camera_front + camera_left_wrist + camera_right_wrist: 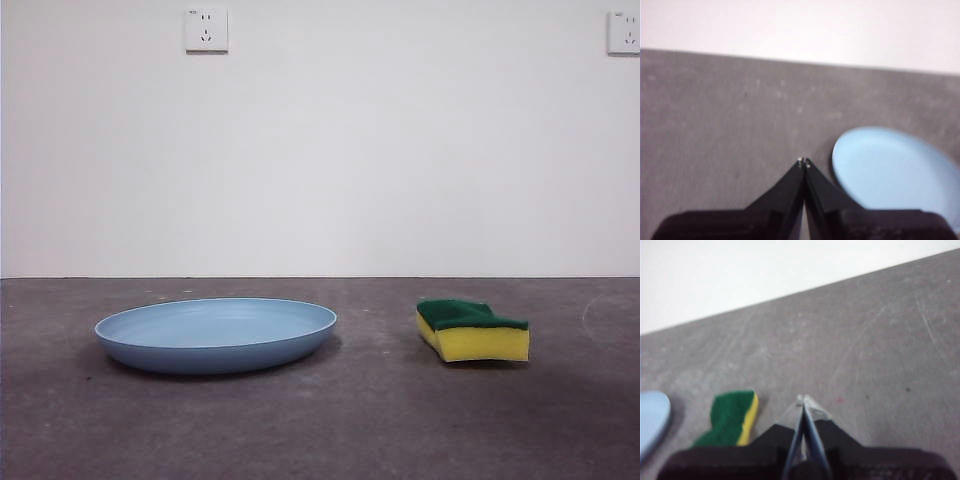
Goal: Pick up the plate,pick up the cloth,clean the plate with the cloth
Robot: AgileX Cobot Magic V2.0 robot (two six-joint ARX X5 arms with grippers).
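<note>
- Plain white wall (400,150) with two sockets (206,30); below it, a scuffed dark grey table (350,430).
- Resting flat on that table: plate (216,334), light blue, wide and shallow. Probably stiff, light and slick; best taken at the raised rim.
- Well apart from the plate: cloth (472,331), really a yellow sponge with its green scouring face up. Likely soft and springy; best squeezed across the wavy sides.
- Left gripper (804,162): jaws pressed together, empty, raised above the table, plate (892,172) just beside and below its tips.
- Right gripper (804,401): jaws closed, empty, sponge (732,417) near, off to one side.
</note>
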